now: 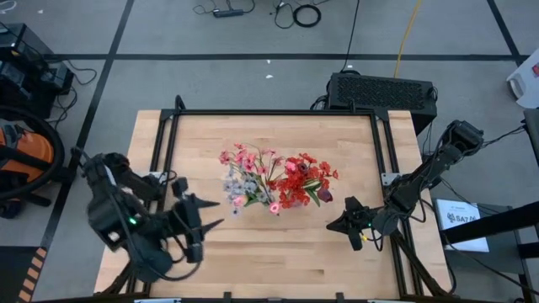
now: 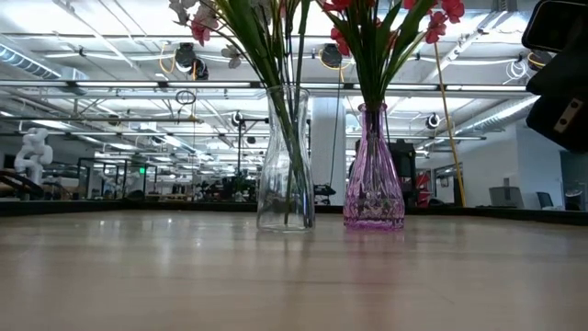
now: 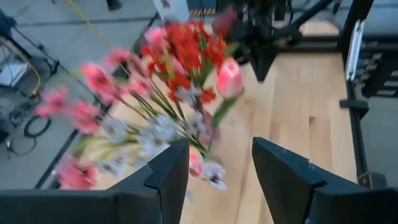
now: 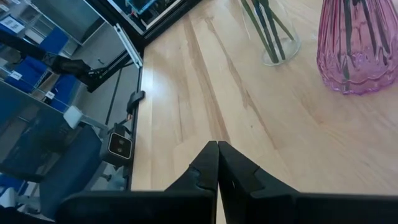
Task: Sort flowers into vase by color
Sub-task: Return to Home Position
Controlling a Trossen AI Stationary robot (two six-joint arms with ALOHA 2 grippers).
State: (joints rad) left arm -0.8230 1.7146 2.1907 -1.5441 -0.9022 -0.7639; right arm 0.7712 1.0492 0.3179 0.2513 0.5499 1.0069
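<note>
Flowers [image 1: 274, 181] upright on table [image 1: 253, 252], pink and pale blooms in clear vase [image 2: 286, 175] at left, red in purple vase [image 2: 374, 179] at right, left gripper [image 1: 217, 212] spread at left, right gripper [image 1: 330, 225] pressed together at right.

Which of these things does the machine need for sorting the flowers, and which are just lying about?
Job: red flowers in the purple glass vase; pink and white flowers in the clear glass vase; open left pincer and shut right pincer, both apart from the vases.
Lying about: black vented box; orange machine with black hose; white paper sheet; floor cables.
</note>
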